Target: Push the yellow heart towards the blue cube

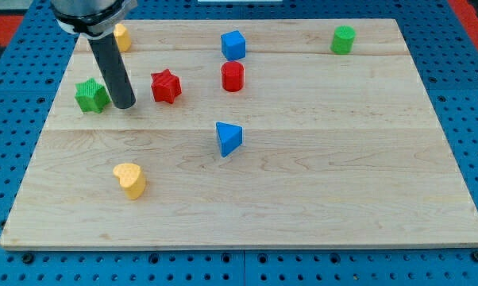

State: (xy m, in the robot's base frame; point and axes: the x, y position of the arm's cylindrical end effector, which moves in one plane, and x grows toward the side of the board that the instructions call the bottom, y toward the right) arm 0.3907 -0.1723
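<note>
Bare wood lies all around the yellow heart [130, 179], which sits well below my tip [124, 105], near the board's [318, 183] bottom-left edge. The blue cube [233, 44] stands up and right of my tip. My tip, a plain rod holding nothing, rests between the green star [90, 95] and red star [166, 86]. The heart's point faces the view's bottom right.

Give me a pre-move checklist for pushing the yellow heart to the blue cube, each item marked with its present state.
1. Yellow heart in view, near the board's bottom left: ok.
2. Blue cube in view, near the top: ok.
3. My tip behind the heart, opposite the cube: not ok; it sits between the green star and the red star.
4. Tip touching the heart: not ok.
5. Straight path heart to cube free: cannot tell; the blue wedge and red cylinder lie close.
</note>
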